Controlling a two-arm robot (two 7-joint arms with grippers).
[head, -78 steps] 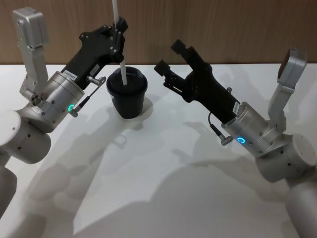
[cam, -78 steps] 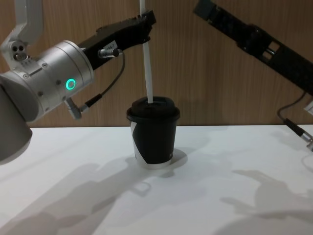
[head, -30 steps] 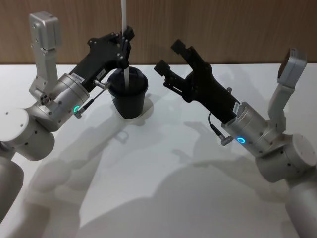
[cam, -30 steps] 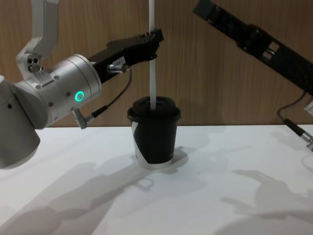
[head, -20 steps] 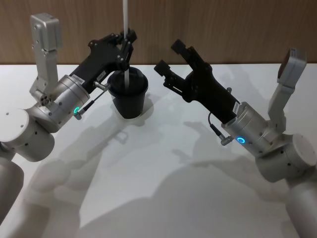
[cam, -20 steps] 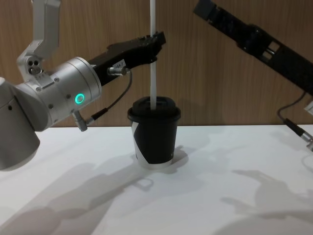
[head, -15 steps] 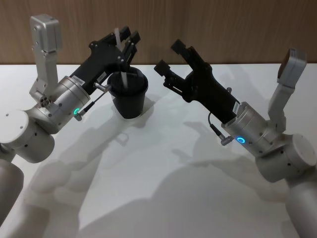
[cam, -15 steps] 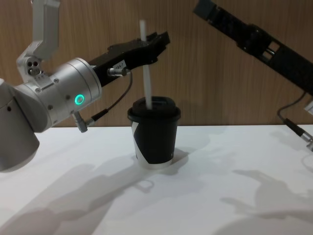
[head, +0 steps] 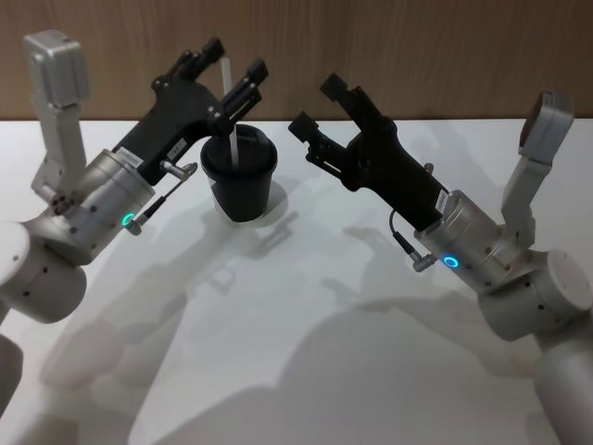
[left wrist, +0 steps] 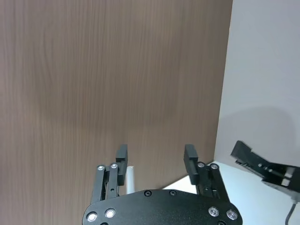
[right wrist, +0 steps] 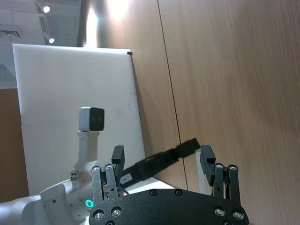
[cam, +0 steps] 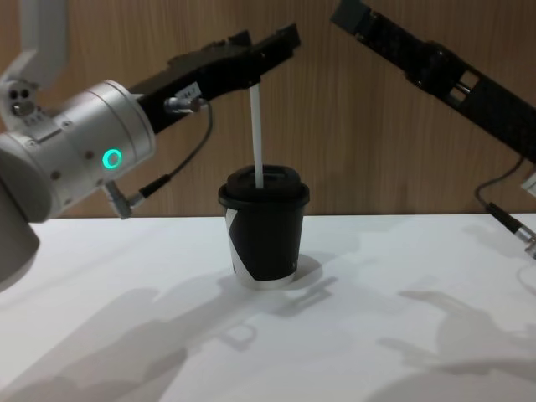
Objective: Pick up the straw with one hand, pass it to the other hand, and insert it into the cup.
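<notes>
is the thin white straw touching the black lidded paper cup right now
Touching. The chest view shows the white straw standing upright with its lower end passing into the top of the domed lid of the black paper cup.

Left pincer opened, lifted off straw — straw dropped deeper into cup.

white table — bare | wood-panelled wall — behind

The straw is standing in the cup on the bench; the left pincer is hanging above it, the right pincer beside.
</notes>
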